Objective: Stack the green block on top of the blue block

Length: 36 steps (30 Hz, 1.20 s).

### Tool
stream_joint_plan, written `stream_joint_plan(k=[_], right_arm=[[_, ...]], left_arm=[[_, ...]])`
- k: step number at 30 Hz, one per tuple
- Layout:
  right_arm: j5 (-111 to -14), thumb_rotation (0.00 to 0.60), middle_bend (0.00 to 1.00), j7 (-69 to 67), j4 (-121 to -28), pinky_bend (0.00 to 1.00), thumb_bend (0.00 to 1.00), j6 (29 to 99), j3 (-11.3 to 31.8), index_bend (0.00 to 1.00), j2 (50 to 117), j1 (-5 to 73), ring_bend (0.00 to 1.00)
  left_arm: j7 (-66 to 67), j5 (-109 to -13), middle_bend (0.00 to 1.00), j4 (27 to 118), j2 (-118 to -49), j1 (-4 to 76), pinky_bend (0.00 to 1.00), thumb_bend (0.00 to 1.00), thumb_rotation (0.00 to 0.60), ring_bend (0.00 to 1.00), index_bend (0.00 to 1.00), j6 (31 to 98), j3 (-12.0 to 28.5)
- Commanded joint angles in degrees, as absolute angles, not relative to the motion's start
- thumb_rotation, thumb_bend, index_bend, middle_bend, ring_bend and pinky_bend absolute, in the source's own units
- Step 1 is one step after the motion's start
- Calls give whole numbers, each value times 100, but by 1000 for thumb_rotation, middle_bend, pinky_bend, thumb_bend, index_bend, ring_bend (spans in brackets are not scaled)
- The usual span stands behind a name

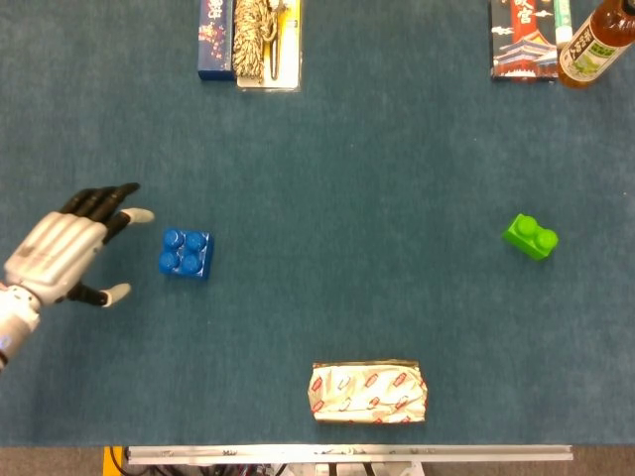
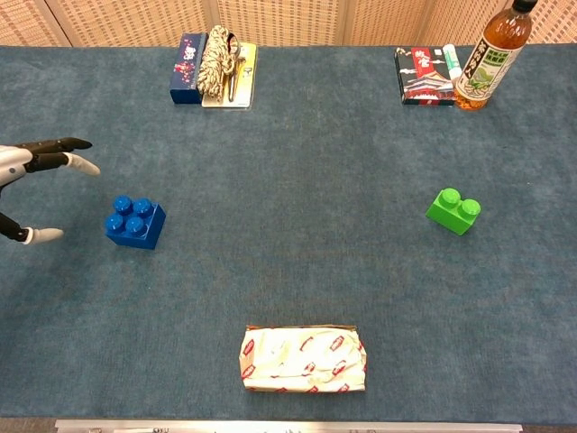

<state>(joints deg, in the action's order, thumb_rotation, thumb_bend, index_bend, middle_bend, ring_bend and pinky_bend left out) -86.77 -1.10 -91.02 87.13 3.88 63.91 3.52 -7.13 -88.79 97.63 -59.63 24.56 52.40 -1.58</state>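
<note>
I see the table [image 1: 377, 178] with my left hand [image 1: 62, 253] at its left edge, fingers [image 1: 111, 198] spread and holding nothing. The blue block [image 1: 186, 253] sits just right of the fingertips, apart from them. The green block [image 1: 530, 237] lies far right, untouched.

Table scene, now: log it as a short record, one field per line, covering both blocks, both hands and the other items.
blue block: left part of the table, studs up, nothing on it
green block: far right, lying apart, untouched
left hand: open, fingers spread, just left of the blue block, not touching it
right hand: not in view
wrapped packet: near edge, centre
bottle: far right corner, upright
stacking: not yet begun
</note>
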Motion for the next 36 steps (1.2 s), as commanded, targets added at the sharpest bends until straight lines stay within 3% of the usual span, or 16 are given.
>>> stream_joint_plan(k=[1,36], right_arm=[[-8714,600,351,-157,-9100,283,256,8757,381,393,6378,331,251],[-8680,600,352,-160,-9110,283,255,8691,386,393,6345,312,251]], left_arm=[[-732,-8722,0,9893,-5932,2746,57,227,600,0,167,4870,-119],[503,-7503,0,9654,-6673,3375,56,227,600,0,129,4214,-136]])
